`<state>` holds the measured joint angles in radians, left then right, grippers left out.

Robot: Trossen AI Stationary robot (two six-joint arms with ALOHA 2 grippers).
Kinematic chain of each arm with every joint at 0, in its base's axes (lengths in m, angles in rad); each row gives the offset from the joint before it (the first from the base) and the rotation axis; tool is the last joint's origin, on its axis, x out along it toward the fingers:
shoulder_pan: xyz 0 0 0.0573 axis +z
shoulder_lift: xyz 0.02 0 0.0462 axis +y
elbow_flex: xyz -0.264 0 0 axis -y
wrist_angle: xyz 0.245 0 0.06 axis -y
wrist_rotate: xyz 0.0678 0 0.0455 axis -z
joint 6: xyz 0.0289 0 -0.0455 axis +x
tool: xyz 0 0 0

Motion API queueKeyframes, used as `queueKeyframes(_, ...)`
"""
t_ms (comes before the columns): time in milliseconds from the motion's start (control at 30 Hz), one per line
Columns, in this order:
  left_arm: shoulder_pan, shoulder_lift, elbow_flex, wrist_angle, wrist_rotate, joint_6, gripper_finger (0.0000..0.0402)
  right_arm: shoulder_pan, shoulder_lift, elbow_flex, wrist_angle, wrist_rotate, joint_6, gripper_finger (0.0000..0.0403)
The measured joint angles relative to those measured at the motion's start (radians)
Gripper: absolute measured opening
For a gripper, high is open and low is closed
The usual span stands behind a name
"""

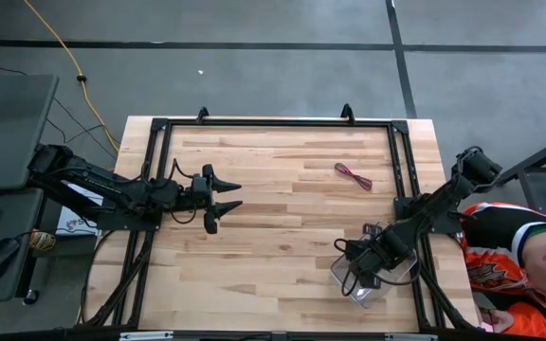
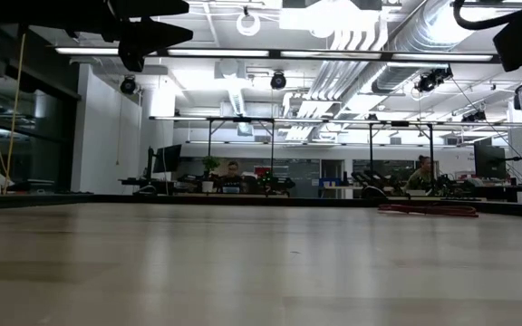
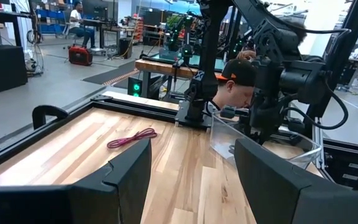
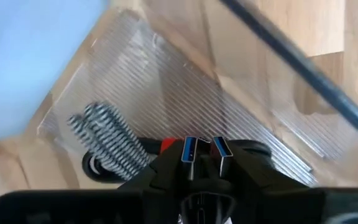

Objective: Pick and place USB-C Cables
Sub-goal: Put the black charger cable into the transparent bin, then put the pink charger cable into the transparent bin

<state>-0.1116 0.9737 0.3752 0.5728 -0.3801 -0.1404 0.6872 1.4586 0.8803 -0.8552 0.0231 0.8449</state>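
Currently right claw (image 1: 373,275) sits over the clear bin (image 1: 401,276) at lower right of the high view, clenched on a black cable (image 4: 204,152) whose two blue-tipped plugs stick up between its fingers. Silver-grey cable (image 4: 104,140) lies in the bin beside it. Pinkish-red cable (image 1: 353,175) lies alone on the tabletop (image 1: 273,237), upper right. Left claw (image 1: 230,195) hovers released at centre left.
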Motion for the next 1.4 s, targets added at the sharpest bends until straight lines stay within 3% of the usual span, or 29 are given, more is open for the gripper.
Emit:
queueKeyframes(533, 0.0, 0.0, 0.0, 0.0, 0.0, 0.004, 0.0211, 0.0, 0.0, 0.0, -0.003, -0.009, 0.109, 0.0096)
queueKeyframes(1033, 0.0, 0.0, 0.0, -0.002, 0.0, 0.006, 0.0211, 0.0, 0.0, 0.015, -0.023, 0.028, 0.147, 0.0186)
queueKeyframes(1400, 0.0, 0.0, 0.0, -0.009, 0.0, 0.005, 0.0211, 0.011, -0.001, 0.157, -0.237, 0.015, 0.142, 0.0193)
